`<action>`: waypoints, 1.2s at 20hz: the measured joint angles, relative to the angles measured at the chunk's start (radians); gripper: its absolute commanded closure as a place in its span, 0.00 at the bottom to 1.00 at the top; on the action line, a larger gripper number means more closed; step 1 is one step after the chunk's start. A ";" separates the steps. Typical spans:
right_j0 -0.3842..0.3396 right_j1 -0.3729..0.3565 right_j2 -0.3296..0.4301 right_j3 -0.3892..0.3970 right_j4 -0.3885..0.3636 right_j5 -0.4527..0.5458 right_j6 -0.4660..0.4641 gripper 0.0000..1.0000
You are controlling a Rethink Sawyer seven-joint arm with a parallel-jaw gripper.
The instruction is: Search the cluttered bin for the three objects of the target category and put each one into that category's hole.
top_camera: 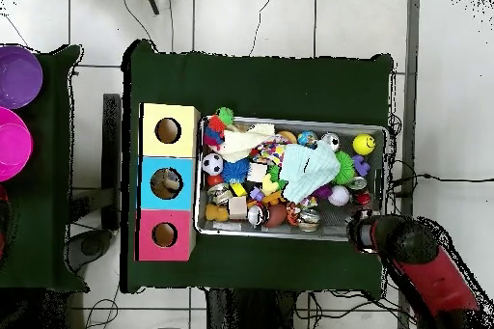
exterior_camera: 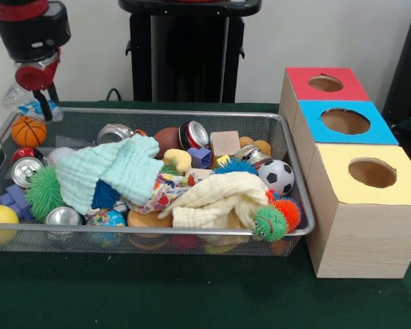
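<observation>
**Sorting barely under way, bin still full**

Judging from both views, little of the sorting appears done. The cluttered bin point(exterior_camera: 298, 175) sits on the green desk point(exterior_camera: 123, 295), packed with balls, cans, cloths and spiky toys. Something is glimpsed inside the blue box point(top_camera: 167, 182) from overhead; the red box point(top_camera: 164, 234) and yellow box point(top_camera: 168, 131) holes look dark. The gripper point(exterior_camera: 48, 103) hangs over the bin's far corner beside a basketball point(exterior_camera: 29, 130); whether its jaws are spread or pinching cannot be told.
</observation>
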 measured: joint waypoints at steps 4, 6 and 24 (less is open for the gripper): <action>-0.032 -0.049 0.021 0.012 -0.002 0.002 0.000 1.00; -0.044 -0.068 0.028 0.014 -0.002 0.002 0.000 1.00; -0.011 -0.186 0.049 0.018 -0.003 0.016 0.000 1.00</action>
